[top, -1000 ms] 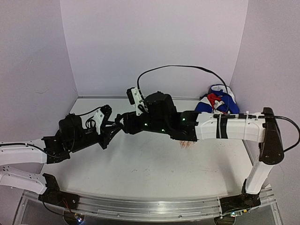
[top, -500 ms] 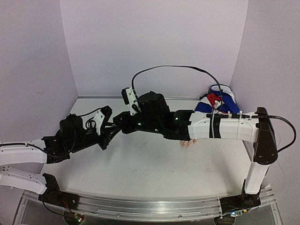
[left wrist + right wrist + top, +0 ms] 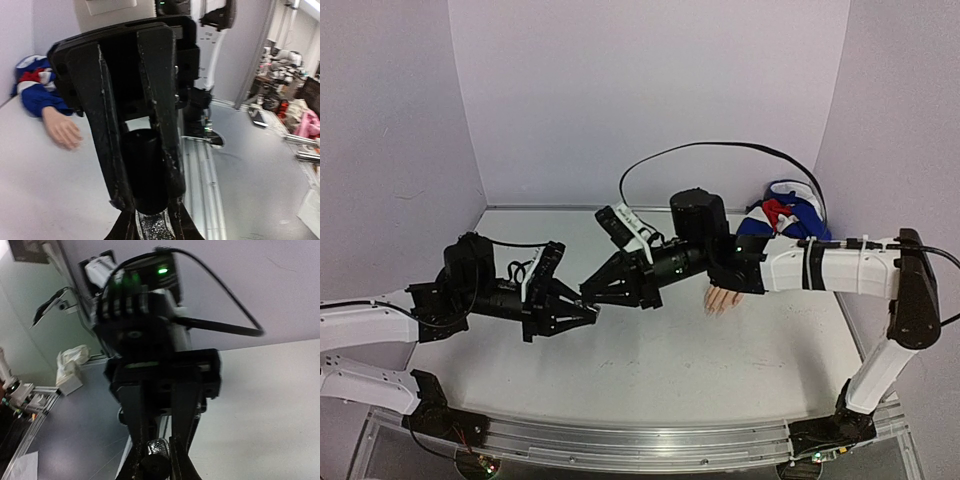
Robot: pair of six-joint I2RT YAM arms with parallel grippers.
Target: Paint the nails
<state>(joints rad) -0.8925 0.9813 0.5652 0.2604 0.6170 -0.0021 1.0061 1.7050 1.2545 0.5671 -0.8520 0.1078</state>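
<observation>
My left gripper [image 3: 582, 314] is shut on the glittery body of a small bottle [image 3: 153, 228], held above the table's middle. My right gripper [image 3: 594, 293] meets it tip to tip and is shut on the bottle's black cap [image 3: 145, 170]. In the right wrist view the glitter body [image 3: 160, 446] and the cap [image 3: 154, 466] sit between my fingers. The pale mannequin hand [image 3: 721, 299] lies palm down right of centre, its blue, white and red sleeve [image 3: 786, 214] at the back right. It also shows in the left wrist view [image 3: 63, 131]. Its nails are too small to make out.
Lilac walls close the table on the left, back and right. The right arm's forearm [image 3: 830, 268] stretches above the sleeve and the mannequin wrist. A metal rail [image 3: 650, 442] runs along the near edge.
Both grippers have shifted together toward the front and a little right, still joined at the bottle. The right forearm has swung back, uncovering more of the mannequin hand.
</observation>
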